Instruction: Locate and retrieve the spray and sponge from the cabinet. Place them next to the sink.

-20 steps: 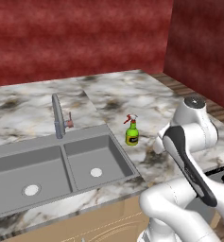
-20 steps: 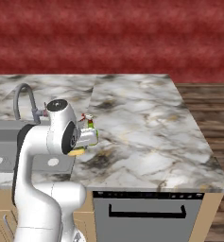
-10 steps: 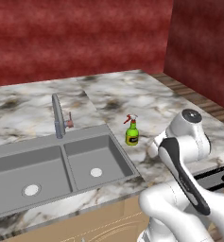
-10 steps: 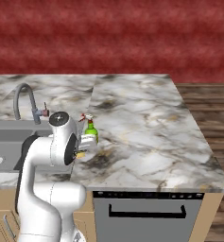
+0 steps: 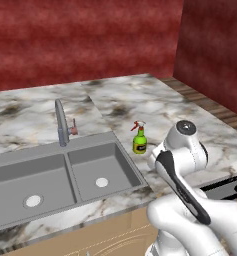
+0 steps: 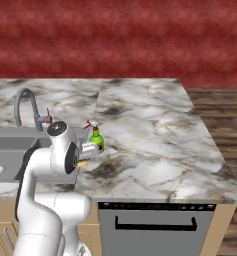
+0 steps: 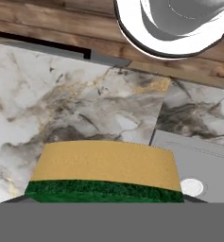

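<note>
Standing upright on the marble surface (image 5: 200,120), just right of the sink (image 5: 50,175), the spray (image 5: 139,137) shows a green body, yellow label, red neck and white-tipped nozzle. Over in the hand view, the sponge (image 7: 104,171) sits between the claw's fingers, yellow layer facing down, dark green pad along its near edge; the claw is clamped on it, above the marble beside a basin corner. From the right, a sliver of yellow sponge (image 6: 83,163) peeks out by the arm, near the spray (image 6: 96,136).
</note>
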Robot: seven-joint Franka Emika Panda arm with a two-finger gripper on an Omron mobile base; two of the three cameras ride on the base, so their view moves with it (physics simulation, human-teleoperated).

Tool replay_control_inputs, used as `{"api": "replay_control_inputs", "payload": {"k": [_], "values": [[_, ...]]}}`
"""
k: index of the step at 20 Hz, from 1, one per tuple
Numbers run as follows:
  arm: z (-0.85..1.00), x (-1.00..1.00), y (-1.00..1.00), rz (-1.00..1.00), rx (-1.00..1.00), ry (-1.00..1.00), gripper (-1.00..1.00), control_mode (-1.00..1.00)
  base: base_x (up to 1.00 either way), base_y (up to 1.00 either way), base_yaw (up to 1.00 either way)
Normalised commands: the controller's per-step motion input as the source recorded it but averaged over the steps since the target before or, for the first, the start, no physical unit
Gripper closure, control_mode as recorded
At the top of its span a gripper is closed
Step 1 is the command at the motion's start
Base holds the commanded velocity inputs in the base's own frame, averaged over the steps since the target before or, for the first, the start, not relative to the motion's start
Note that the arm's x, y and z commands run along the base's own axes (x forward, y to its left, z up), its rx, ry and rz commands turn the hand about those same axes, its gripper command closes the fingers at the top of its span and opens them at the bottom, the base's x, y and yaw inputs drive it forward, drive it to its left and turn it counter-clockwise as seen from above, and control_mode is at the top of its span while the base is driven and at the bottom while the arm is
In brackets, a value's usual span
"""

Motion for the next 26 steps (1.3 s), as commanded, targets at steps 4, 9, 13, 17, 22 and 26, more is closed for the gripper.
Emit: {"api": "replay_control_inputs", "payload": {"k": [4,9,13,17,22,26], "values": [[-0.41,0.21,0.03,0.0,0.0,0.0,1.0,-1.0,0.0,0.0,0.0],[-0.33,0.24,0.02,0.01,0.0,-0.03,1.0,-1.0,0.0,0.0,0.0],[-0.33,0.19,0.0,0.01,0.02,-0.02,1.0,-1.0,0.0,0.0,0.0],[-0.41,0.1,0.0,0.0,0.03,-0.01,1.0,-1.0,0.0,0.0,0.0],[-0.34,0.06,0.02,0.0,0.09,-0.03,1.0,-1.0,0.0,0.0,0.0],[-0.33,0.03,0.07,0.0,0.08,-0.09,1.0,-1.0,0.0,0.0,0.0]]}}
